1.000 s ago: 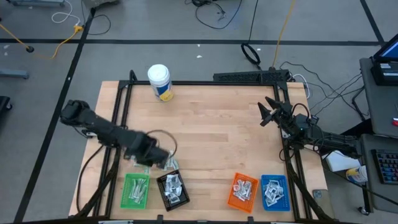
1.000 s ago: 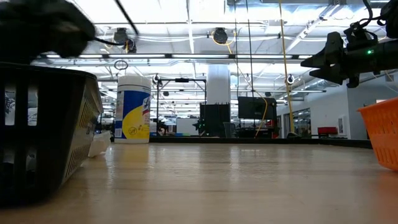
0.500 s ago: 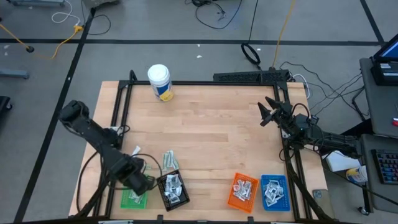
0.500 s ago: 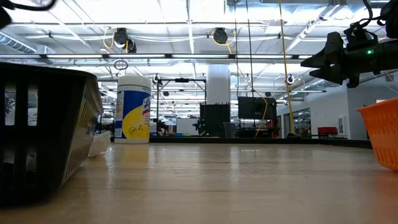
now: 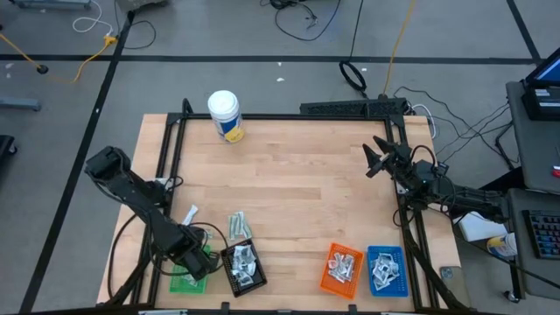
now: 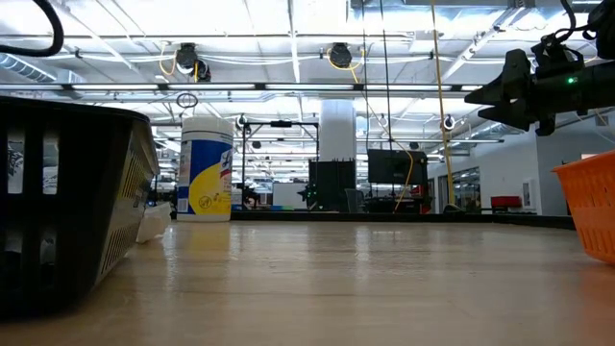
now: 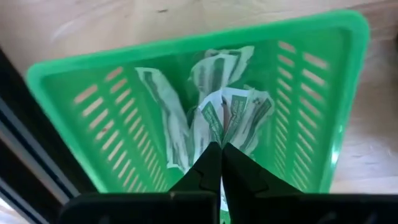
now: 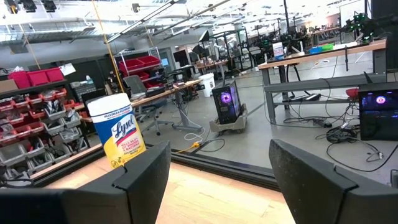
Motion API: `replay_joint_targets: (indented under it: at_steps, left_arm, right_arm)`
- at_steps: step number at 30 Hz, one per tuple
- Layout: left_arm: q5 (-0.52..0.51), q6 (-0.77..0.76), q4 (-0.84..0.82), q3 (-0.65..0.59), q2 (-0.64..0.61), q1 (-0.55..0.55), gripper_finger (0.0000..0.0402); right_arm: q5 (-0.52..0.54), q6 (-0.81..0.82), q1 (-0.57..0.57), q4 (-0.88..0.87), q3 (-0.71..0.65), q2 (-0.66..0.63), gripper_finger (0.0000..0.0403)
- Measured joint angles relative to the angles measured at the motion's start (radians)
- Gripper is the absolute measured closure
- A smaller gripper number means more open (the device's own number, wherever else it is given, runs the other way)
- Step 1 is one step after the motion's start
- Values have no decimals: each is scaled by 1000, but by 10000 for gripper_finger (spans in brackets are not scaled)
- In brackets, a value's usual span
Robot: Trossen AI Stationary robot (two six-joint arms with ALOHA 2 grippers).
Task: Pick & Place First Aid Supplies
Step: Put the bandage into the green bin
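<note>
Green tray is where the action is: the left gripper hangs right over it at the tabletop's near left corner, fingers pinched fully together on a thin packet. Pale grey-green strips lie piled inside the tray just beyond the fingertips. A couple more packets sit loose on the wood just beside the black tray, which has its own heap of sachets. Orange tray and blue tray at the near right are loaded too. The right gripper waits above the right edge, fingers spread wide and empty, pointed at the white bottle at the far side.
</note>
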Motion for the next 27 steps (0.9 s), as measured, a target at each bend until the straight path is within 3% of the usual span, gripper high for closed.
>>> replay_joint_targets:
  at_steps: [6,14,18,27]
  left_arm:
    - [19,-2,-4,-1,0,0,359]
    - [24,14,-5,-1,-53,3,219]
    - [22,11,-43,-1,-105,21,170]
    - [18,83,-133,-1,-220,132,143]
  right_arm:
    - [0,0,0,0,0,0,136]
    - [0,0,0,0,0,0,136]
    - [0,0,0,0,0,0,135]
    - [0,0,0,0,0,0,135]
